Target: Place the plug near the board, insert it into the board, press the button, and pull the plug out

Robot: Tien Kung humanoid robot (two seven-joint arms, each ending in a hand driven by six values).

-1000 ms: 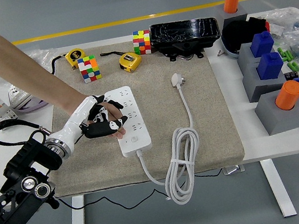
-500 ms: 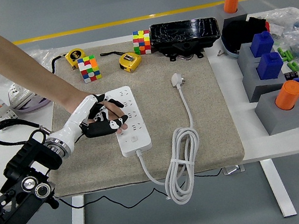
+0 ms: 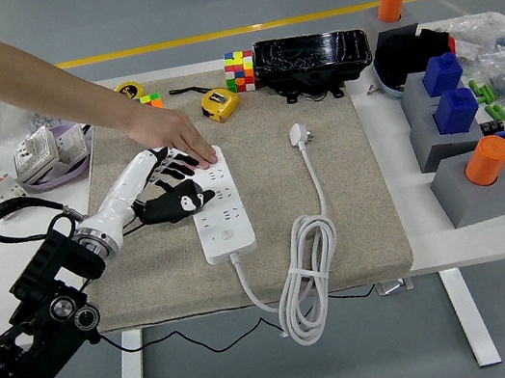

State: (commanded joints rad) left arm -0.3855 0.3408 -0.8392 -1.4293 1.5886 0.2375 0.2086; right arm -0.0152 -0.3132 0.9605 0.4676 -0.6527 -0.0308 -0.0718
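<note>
**Hands at the power strip, plug lying loose**

Reaching in from the left: left hand (image 3: pixel 163 191), fingers spread and loosely extended, gripping nothing, fingertips at the left edge of the white power strip (image 3: pixel 216 205). Just above it, a person's hand (image 3: pixel 167 132) laid palm-down, fingertips on the strip's far end. Further right, apart from the strip: white plug (image 3: pixel 298 134) flat on the beige mat (image 3: pixel 351 191), its cable coiled nearer the front edge. White table (image 3: pixel 395 164) beneath; grey floor with a yellow line beyond.
</note>
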